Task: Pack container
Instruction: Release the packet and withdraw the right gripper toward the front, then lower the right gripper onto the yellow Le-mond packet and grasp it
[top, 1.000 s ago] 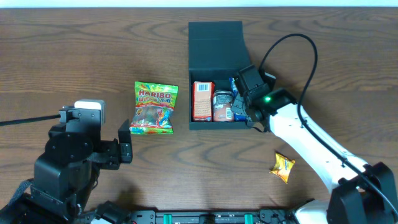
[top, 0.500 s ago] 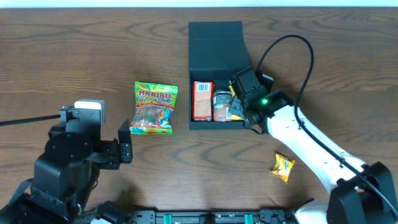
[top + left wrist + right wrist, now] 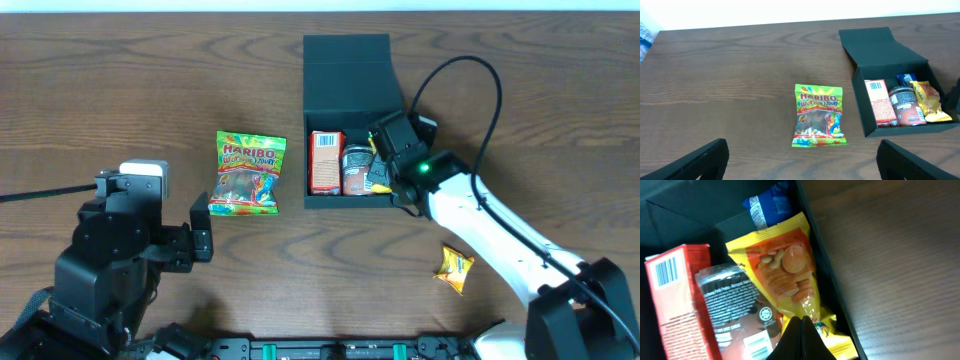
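Note:
The container [image 3: 345, 70] is a dark teal-black box with its flap lid open toward the back; it also shows in the left wrist view [image 3: 880, 45]. Inside stand a red carton [image 3: 325, 161], a dark can [image 3: 357, 168], a blue pack [image 3: 767, 205] and a yellow snack bag [image 3: 790, 270]. My right gripper [image 3: 801, 322] is inside the box's right side, shut on the yellow bag's lower edge. My left gripper [image 3: 802, 167] is open and empty, hovering left of the box.
A Haribo gummy bag [image 3: 247, 172] lies flat on the wooden table left of the box. A small yellow snack pack [image 3: 453, 268] lies to the front right. The right arm's cable arcs over the box's right side.
My right gripper has shifted slightly left into the box, and the yellow bag now shows lying in the right compartment. The left arm has not moved.

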You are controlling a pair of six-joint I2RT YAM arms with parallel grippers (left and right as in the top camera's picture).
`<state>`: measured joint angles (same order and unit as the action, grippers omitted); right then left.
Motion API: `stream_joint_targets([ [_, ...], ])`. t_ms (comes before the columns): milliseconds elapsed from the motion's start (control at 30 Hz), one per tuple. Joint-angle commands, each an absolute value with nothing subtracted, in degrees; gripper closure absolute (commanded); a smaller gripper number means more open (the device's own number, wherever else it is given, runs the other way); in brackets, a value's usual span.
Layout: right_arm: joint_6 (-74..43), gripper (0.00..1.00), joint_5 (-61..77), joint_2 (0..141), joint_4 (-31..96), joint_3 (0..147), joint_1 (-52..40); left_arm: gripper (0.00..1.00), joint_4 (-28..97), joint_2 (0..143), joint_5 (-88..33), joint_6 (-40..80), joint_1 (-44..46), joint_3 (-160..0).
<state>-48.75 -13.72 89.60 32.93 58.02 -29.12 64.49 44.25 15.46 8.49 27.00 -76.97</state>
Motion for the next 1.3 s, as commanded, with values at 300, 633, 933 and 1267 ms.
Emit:
stream_joint_targets([
  [300,-46.5,0.99,-13.5,90.2,27.6,51.9,-29.4,0.05,64.6,44.2,16.5,7.5,26.6,-77.7],
  [633,-35.9,0.97,-14.0,71.3,42.2,58.0,-29.4,0.05,64.6,44.2,16.5,7.5,26.6,-77.7],
  [933,-40.0,0.5,-13.2,63.7,65.3,57.8,-29.3,0.05,64.6,44.2,16.5,7.5,26.6,-77.7],
  [1267,-59.8,0.01,-2.6,61.7,69.5,43.5,-29.3,0.05,64.6,44.2,16.5,7.5,26.6,-77.7],
])
